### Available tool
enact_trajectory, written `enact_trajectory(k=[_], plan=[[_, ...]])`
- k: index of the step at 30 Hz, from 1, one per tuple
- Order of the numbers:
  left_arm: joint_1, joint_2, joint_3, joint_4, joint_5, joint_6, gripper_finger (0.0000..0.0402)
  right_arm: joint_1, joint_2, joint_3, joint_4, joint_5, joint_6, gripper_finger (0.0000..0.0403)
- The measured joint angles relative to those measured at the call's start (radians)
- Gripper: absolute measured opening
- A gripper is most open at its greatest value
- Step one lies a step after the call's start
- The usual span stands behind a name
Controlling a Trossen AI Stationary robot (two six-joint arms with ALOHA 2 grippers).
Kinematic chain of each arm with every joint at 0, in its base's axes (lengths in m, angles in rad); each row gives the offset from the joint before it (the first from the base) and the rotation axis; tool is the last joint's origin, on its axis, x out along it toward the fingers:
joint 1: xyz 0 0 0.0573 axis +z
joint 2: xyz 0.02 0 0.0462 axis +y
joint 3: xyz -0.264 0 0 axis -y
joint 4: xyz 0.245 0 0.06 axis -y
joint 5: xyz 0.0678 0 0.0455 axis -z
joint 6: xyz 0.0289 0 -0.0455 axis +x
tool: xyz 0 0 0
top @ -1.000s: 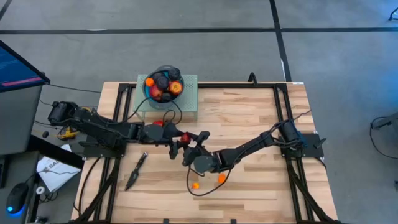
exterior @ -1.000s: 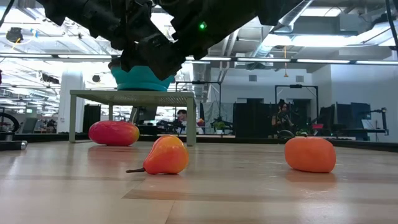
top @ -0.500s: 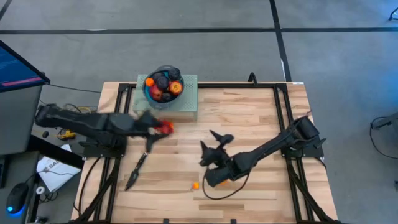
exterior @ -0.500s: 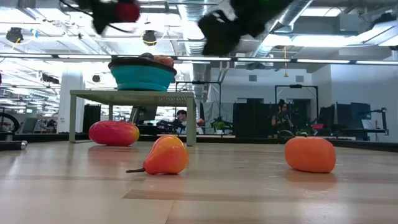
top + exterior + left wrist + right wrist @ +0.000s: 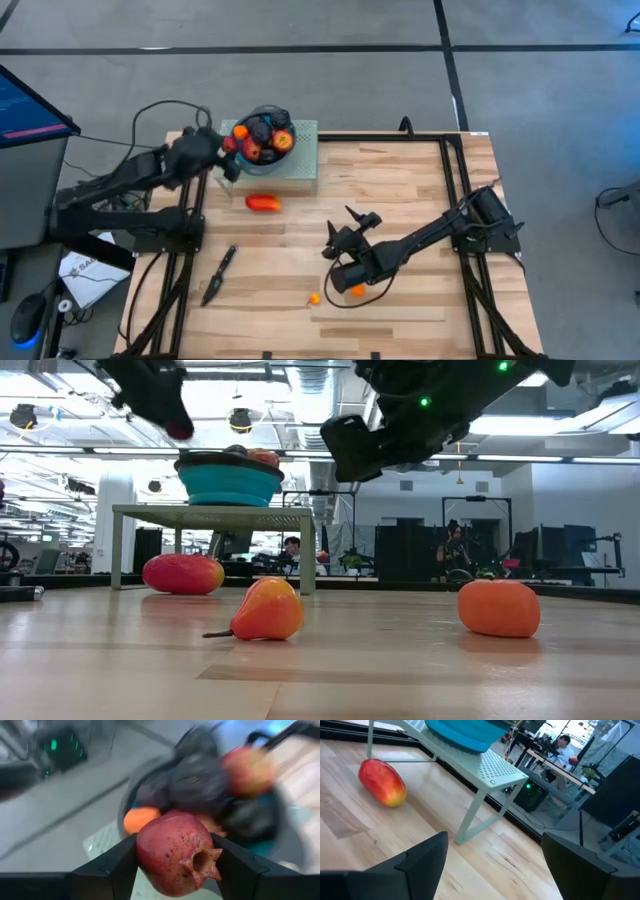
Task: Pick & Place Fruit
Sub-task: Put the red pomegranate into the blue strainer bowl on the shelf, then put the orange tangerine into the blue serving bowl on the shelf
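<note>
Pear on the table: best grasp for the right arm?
Take the pear across its wide rounded belly, coming straight down from above. It lies on its side on the table, stem pointing sideways, clear of the orange. The right gripper, open, hangs nearby.

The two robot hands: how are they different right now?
The left gripper is shut on a red pomegranate; the right gripper is open and empty. The left one is at the blue bowl on its raised green stand; the right one hangs over the wooden table near two orange fruits. Both are dark, two-fingered and off the table.
</note>
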Motion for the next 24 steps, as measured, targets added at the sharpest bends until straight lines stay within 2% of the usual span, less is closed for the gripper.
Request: enact_trajectory(k=[3,5,9,12,17,22,24], plan=[[0.182,0.082,0.000,0.022,0.173,0.045,0.0221,-0.008,0.000,0.000,0.012,-0.002,0.000,0.0315],[0.264,0.133,0.000,0.063,0.277,0.069,0.0226,-0.008,0.000,0.000,0.017,-0.004,-0.001,0.0315],[0.373,0.190,0.001,0.109,0.378,0.098,0.0248,-0.008,0.000,0.000,0.016,-0.004,-0.003,0.0315],[0.397,0.199,0.003,0.113,0.400,0.098,0.0272,-0.008,0.000,0.000,0.017,-0.004,-0.020,0.0315],[0.395,0.146,0.013,0.095,0.426,0.100,0.0309,-0.008,0.000,0.000,0.017,-0.004,-0.022,0.0315],[0.395,0.070,0.048,0.102,0.472,0.100,0.0326,-0.008,0.000,0.000,0.017,-0.004,-0.028,0.0315],[0.387,0.033,0.053,0.101,0.534,0.107,0.0327,-0.008,0.000,0.000,0.013,-0.004,-0.061,0.0315]])
